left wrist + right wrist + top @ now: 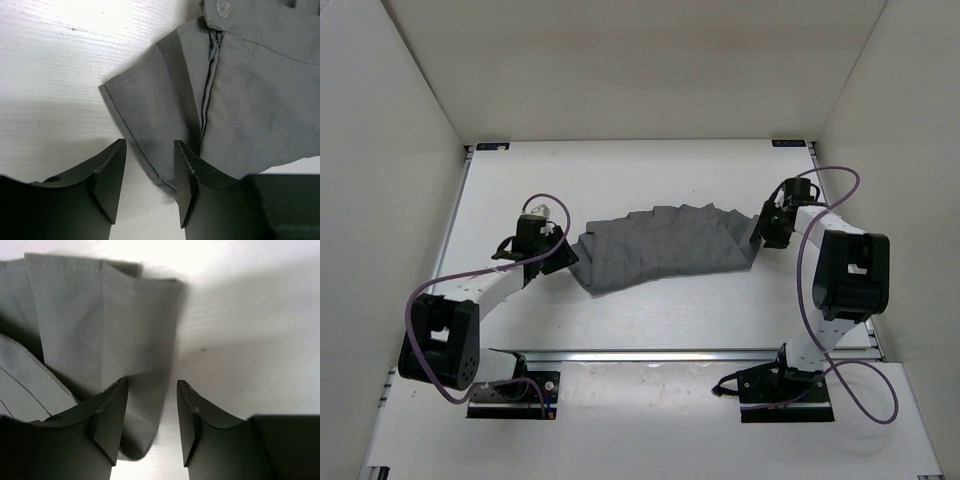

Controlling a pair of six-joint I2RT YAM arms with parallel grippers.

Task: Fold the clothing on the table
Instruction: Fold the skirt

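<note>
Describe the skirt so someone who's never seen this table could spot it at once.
On the white table, look between the two robot arms. The skirt lies as a wide grey band, ends at the left pincer and right pincer. It is the only soft, pleated thing among hard black-and-white machinery.

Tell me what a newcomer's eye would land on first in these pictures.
A grey pleated skirt sprawls across the middle of the white table. The left claw sits open at its left end, astride a cloth edge beside the zipper; the right claw straddles a pleat at the right end, open too.
</note>
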